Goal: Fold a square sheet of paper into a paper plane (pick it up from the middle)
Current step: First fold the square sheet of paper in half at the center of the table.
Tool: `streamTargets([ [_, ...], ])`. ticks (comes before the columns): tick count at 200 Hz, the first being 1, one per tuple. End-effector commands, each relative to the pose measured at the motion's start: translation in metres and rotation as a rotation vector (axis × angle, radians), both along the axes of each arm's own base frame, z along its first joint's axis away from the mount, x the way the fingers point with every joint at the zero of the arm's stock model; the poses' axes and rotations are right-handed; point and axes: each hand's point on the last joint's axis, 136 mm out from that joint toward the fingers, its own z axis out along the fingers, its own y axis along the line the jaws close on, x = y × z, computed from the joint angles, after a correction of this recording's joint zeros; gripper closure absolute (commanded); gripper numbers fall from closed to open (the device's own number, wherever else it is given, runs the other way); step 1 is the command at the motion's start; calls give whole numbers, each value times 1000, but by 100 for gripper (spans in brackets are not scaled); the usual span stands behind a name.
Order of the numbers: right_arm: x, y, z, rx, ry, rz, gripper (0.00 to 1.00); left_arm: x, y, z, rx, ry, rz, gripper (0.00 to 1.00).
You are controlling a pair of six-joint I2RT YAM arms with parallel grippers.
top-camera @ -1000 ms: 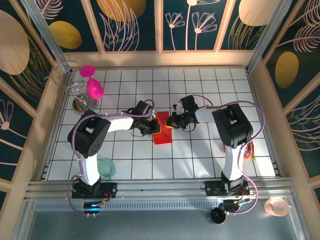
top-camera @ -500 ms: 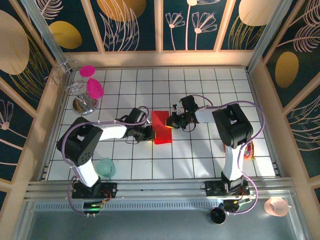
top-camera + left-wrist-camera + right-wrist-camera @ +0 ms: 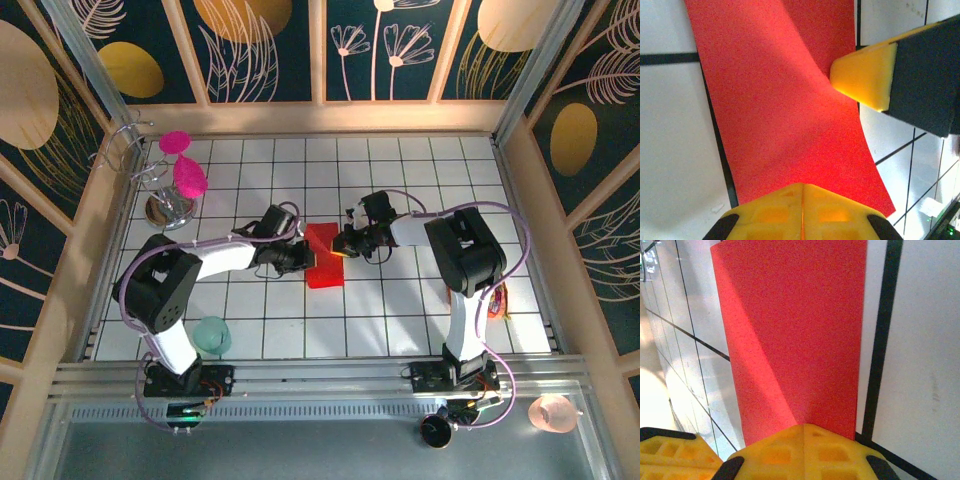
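Note:
The square sheet of paper (image 3: 323,262) lies mid-table as a bright red upright rectangle, about one tile wide and two long. My left gripper (image 3: 303,258) is shut, its tips at the sheet's left edge. In the left wrist view the joined yellow tips (image 3: 802,186) sit on the red paper (image 3: 780,100), which bulges slightly. My right gripper (image 3: 342,247) is shut too, with its tip (image 3: 862,80) touching the sheet's right edge. The right wrist view has the closed tips (image 3: 804,426) on the paper (image 3: 800,330), where a slanted crease shows. The left gripper's fingers (image 3: 670,450) are at the lower left there.
Two magenta goblets (image 3: 183,165) hang on a metal rack (image 3: 165,208) at the back left. A teal cup (image 3: 212,333) stands near the left arm's base. A pink object (image 3: 553,411) lies off the table at the front right. Wooden walls enclose the tiled floor.
The left gripper drew back to the left, to the paper's left edge, then rose a little. The right arm and the paper stayed put.

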Motion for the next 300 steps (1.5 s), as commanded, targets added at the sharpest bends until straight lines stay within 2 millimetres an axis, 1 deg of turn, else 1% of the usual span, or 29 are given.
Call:
streamTargets([
  [1,-72,-119,-134,-605,234,-104,100,0,-4,-4,8,23,9,92],
  [16,-72,-118,-134,-604,235,-104,100,-3,-7,-5,-7,31,-1,92],
  [29,-71,-118,-134,-604,232,-106,100,-11,-14,-7,-34,46,-27,92],
  [44,-70,-118,-134,-605,231,-107,100,-20,-15,-16,-23,71,-46,91],
  [59,-70,-118,-134,-608,231,-108,100,-30,-10,-28,0,100,-52,92],
  [76,-71,-119,-135,-611,233,-109,100,-41,-3,-37,20,126,-61,92],
  [124,-70,-119,-135,-610,235,-119,100,-77,26,-53,118,177,-90,92],
  [140,-68,-118,-134,-607,230,-121,100,-88,33,-57,132,195,-95,92],
  [162,-66,-117,-132,-601,225,-125,100,-95,38,-59,148,197,-94,92],
  [172,-66,-116,-131,-597,222,-127,100,-94,40,-60,158,192,-91,92],
  [175,-65,-115,-130,-595,221,-126,100,-90,38,-52,143,169,-89,92],
  [191,-60,-110,-123,-578,203,-124,100,-81,34,-40,137,127,-88,92],
  [206,-46,-97,-107,-528,155,-126,100,-65,26,-21,118,56,-82,92],
  [213,-37,-87,-95,-493,128,-125,100,-56,22,-9,103,13,-74,92],
  [224,-19,-69,-71,-420,75,-126,100,-41,15,10,75,-47,-63,91],
  [227,-11,-61,-61,-387,53,-127,100,-38,15,14,70,-61,-59,90],
  [228,-11,-61,-61,-387,53,-127,100,-37,14,15,68,-64,-56,90],
  [229,-6,-57,-55,-370,42,-128,100,-35,14,17,64,-71,-56,90],
  [240,15,-34,-19,-263,-23,-125,100,-20,12,30,43,-115,-29,90],
  [256,40,-7,35,-125,-118,-116,95,-2,11,40,8,-148,17,88],
  [271,55,3,77,-50,-196,-128,91,12,10,44,-33,-154,68,86],
  [279,59,3,93,-32,-230,-145,88,18,7,47,-67,-158,84,84],
  [289,61,-1,104,-27,-259,-178,85,22,0,48,-105,-154,88,83],
  [300,57,-8,106,-32,-273,-206,84,26,-9,48,-148,-150,83,80],
])
